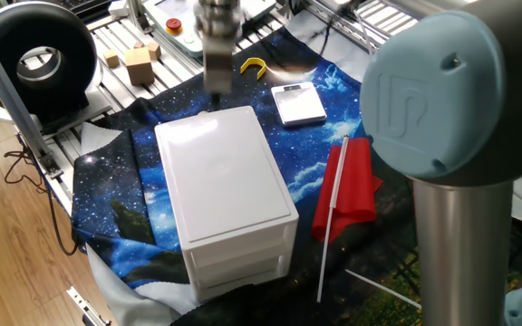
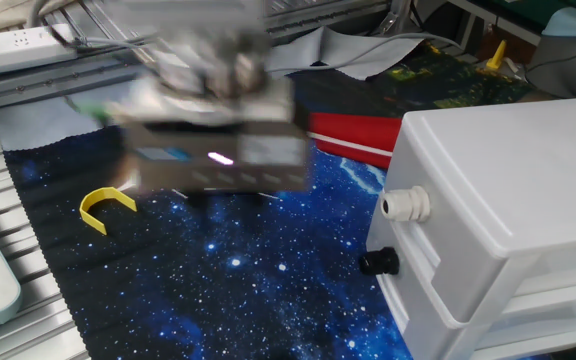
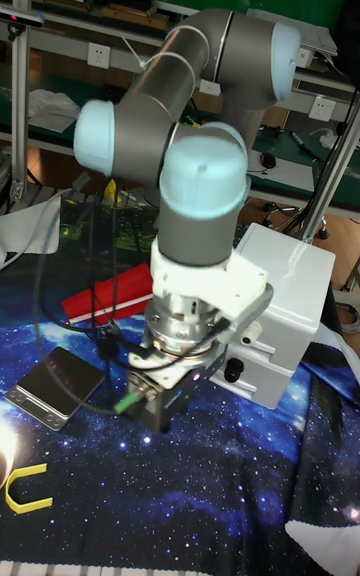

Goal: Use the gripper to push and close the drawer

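Note:
The white plastic cabinet (image 1: 222,177) stands on the starry blue cloth, its drawer (image 1: 240,246) fronts facing the back and looking flush with the body. My gripper (image 1: 216,81) is a motion-blurred shape behind the cabinet's back end, apart from it. In the other fixed view the gripper (image 2: 230,193) is smeared to the left of the cabinet (image 2: 508,190), with a gap of cloth between them. The tall fixed view shows the gripper (image 3: 160,416) hanging under the ribbed wrist beside the cabinet (image 3: 290,316). Its fingertips are not discernible.
A red flag on a white stick (image 1: 346,186) lies right of the cabinet. A small white square device (image 1: 299,103) and a yellow C-shaped piece (image 1: 254,65) lie behind it. Wooden blocks (image 1: 139,63) sit at the back left. The big pale-blue arm joint (image 1: 442,91) fills the right foreground.

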Robot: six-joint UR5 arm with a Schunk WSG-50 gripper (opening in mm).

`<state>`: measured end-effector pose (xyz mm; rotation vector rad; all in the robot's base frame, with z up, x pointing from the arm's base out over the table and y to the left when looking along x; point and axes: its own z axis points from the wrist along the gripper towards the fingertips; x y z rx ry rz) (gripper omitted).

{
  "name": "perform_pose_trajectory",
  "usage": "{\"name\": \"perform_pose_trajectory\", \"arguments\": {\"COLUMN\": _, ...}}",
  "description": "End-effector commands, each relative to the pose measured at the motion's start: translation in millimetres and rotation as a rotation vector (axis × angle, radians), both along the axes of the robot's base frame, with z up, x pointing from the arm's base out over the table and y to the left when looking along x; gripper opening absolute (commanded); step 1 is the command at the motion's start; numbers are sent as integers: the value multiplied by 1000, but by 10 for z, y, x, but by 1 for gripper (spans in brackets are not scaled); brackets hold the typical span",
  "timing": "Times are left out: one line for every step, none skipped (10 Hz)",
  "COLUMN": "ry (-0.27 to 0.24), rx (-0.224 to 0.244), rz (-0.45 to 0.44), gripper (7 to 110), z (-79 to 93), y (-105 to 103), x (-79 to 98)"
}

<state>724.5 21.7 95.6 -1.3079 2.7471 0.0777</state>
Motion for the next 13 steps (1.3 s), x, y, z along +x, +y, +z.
{"name": "perform_pose_trajectory", "arguments": {"ry": -172, "rx": -131, "rz": -266, "gripper": 7, "z": 730, "y": -495, "x": 553}}
{"name": "perform_pose_trajectory", "arguments": {"ry": -200, "rx": -175, "rz": -356, "gripper": 7, "z": 945, "y": -572, "x": 503}}
{"name": "perform_pose_trajectory", "arguments": {"ry": -201, "rx": -144, "rz": -430, "gripper": 7, "z": 1065, "y": -483, "x": 409}}
{"name": "perform_pose_trajectory", "arguments": {"ry": -207, "rx": -137, "rz": -500, "gripper": 7, "z": 1159, "y": -461, "x": 317}}
{"name": "perform_pose_trajectory", "arguments": {"ry": -210, "rx": -138, "rz": -643, "gripper": 7, "z": 1223, "y": -456, "x": 208}}
{"name": "perform_pose_trajectory", "arguments": {"ry": -232, "rx": -119, "rz": -910, "gripper": 7, "z": 1260, "y": -429, "x": 126}}
{"name": "perform_pose_trajectory", "arguments": {"ry": -258, "rx": -28, "rz": -1036, "gripper": 7, "z": 1298, "y": -220, "x": 136}}
{"name": "perform_pose_trajectory", "arguments": {"ry": -235, "rx": 1, "rz": -1078, "gripper": 7, "z": 1314, "y": -99, "x": 14}}
{"name": "perform_pose_trajectory", "arguments": {"ry": -198, "rx": 41, "rz": -1095, "gripper": 7, "z": 1338, "y": 27, "x": -84}}
{"name": "perform_pose_trajectory", "arguments": {"ry": -156, "rx": 108, "rz": -1119, "gripper": 7, "z": 1369, "y": 195, "x": -151}}
{"name": "perform_pose_trajectory", "arguments": {"ry": -153, "rx": 117, "rz": -1128, "gripper": 7, "z": 1396, "y": 187, "x": -179}}
{"name": "perform_pose_trajectory", "arguments": {"ry": -156, "rx": 115, "rz": -1120, "gripper": 7, "z": 1410, "y": 140, "x": -225}}
{"name": "perform_pose_trajectory", "arguments": {"ry": -142, "rx": 139, "rz": -1103, "gripper": 7, "z": 1405, "y": 153, "x": -257}}
